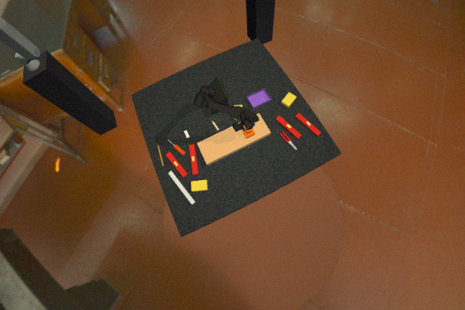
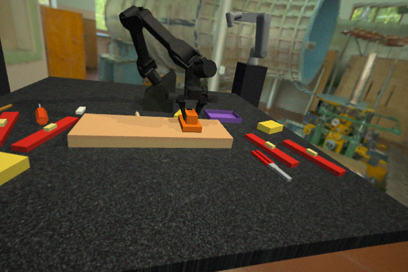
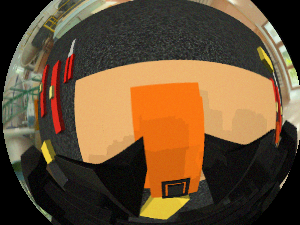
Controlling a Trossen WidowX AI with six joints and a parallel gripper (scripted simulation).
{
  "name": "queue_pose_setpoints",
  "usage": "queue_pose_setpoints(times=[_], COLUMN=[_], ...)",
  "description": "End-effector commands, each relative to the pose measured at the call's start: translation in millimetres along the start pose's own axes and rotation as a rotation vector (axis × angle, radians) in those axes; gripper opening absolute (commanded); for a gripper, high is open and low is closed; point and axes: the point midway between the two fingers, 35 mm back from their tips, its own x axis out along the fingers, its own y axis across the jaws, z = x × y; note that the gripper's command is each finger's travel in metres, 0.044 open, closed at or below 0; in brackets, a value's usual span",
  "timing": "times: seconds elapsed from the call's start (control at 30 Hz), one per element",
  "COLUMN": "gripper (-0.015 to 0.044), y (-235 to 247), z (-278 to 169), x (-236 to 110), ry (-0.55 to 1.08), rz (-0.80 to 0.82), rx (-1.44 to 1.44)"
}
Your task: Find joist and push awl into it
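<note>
Black parallel-jaw gripper (image 2: 191, 106) points straight down and is clamped on the raised handle of the orange block-shaped stud finder (image 2: 190, 121), one finger on either side of it. That tool has two steps: a wide, flat orange base lying flush on the pale tan rectangular floor panel (image 2: 135, 131), and a narrower, upright orange grip on top. In the wrist view the stud finder (image 3: 167, 136) shows as a long orange slab with a small dark square near the gripper end, the black fingers flanking it. It sits on the right part of the panel, toward the far edge. Just beyond the panel's right end lies the shallow purple tray (image 2: 223, 115) on the dark speckled table top (image 2: 202, 208).
</note>
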Motion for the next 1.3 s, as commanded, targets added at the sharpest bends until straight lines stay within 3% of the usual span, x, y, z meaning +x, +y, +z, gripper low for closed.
queue_pose_setpoints(times=[0.0,1.27], gripper=[0.0,0.0], y=[-17,-142], z=[0,1], x=[1,0], ry=[0.0,0.001], rz=[-0.012,-0.018], rx=[-0.002,-0.005])
